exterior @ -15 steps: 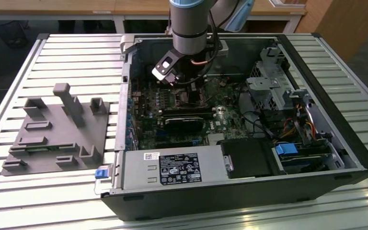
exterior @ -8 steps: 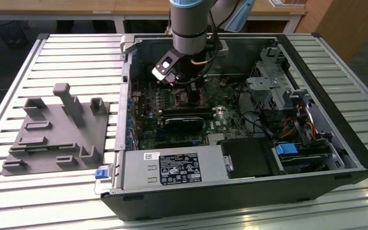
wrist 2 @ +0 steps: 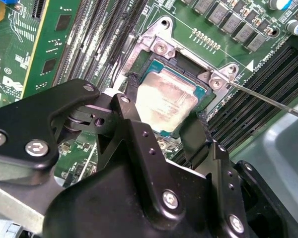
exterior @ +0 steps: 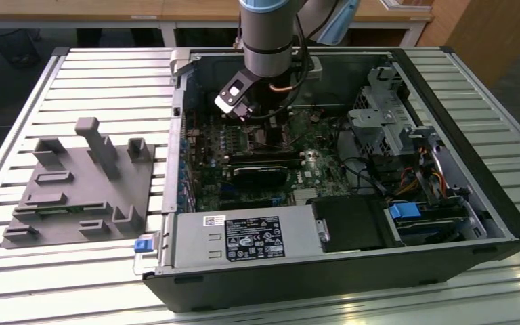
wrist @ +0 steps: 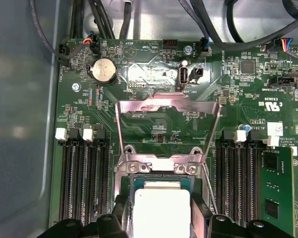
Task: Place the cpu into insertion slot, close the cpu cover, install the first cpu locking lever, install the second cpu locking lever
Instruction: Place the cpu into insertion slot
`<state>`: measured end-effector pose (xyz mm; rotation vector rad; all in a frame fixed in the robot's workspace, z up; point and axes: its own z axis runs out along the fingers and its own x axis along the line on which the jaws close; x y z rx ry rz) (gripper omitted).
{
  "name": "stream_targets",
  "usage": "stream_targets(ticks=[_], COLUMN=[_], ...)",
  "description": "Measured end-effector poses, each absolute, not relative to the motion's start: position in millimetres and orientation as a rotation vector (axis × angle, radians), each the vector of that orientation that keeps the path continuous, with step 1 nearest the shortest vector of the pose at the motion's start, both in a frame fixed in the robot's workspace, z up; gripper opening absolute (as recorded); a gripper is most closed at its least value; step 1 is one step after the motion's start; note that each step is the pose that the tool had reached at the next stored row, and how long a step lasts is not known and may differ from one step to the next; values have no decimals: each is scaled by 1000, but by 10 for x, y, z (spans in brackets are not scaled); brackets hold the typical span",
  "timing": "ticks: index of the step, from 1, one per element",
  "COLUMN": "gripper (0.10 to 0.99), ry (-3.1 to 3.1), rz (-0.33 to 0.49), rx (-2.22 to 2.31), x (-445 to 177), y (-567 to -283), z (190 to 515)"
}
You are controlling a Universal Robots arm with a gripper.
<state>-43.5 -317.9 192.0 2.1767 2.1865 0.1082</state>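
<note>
Field note: my gripper (wrist 2: pixel 161 116) is set wide over the green board (wrist: pixel 89 129), fingers (wrist 2: pixel 136 139) open beside two opposite edges of the cpu (wrist: pixel 161 208). The cpu is a small flat square with a pale silvery-beige, faintly smudged top, lying in the dark-rimmed insertion slot (wrist 2: pixel 184 62). The cpu cover (wrist: pixel 169 102), a thin metal frame with a square window, stands swung up at one side of the slot.
</note>
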Motion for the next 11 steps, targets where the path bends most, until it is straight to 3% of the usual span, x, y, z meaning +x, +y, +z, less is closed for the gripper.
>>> stream_targets(ticks=[11], gripper=[616], ry=[2187], rz=[111], rx=[2178], x=[-435], y=[-3179], z=[2018])
